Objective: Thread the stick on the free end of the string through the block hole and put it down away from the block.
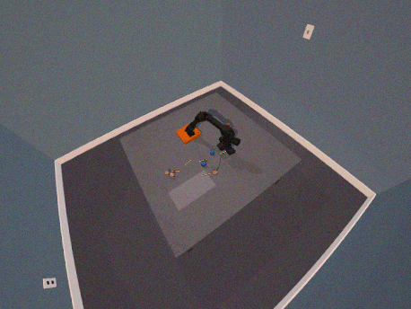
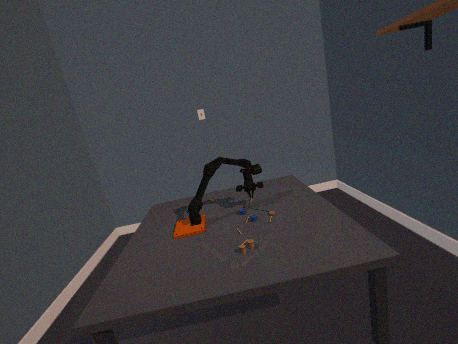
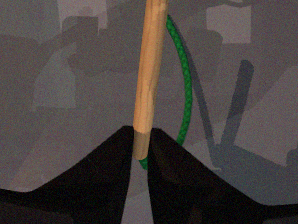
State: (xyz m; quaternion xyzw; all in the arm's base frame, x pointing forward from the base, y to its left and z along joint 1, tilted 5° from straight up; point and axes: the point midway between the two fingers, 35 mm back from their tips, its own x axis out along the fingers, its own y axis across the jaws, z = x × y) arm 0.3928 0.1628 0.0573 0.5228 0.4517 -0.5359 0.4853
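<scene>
My gripper is shut on one end of the wooden stick and holds it above the table. The stick's long part sticks out beyond the fingertips. The green string shows at the stick's gripped end, bows out beside it and runs to the round button on the table. Two small blue objects lie near the string. Two small tan pieces stand farther off. No hole can be made out in any of these.
A loose stick lies between the blue objects and the tan pieces. Another loose stick lies beside the button. The arm's orange base stands on the table. Shadows cross the wrist view.
</scene>
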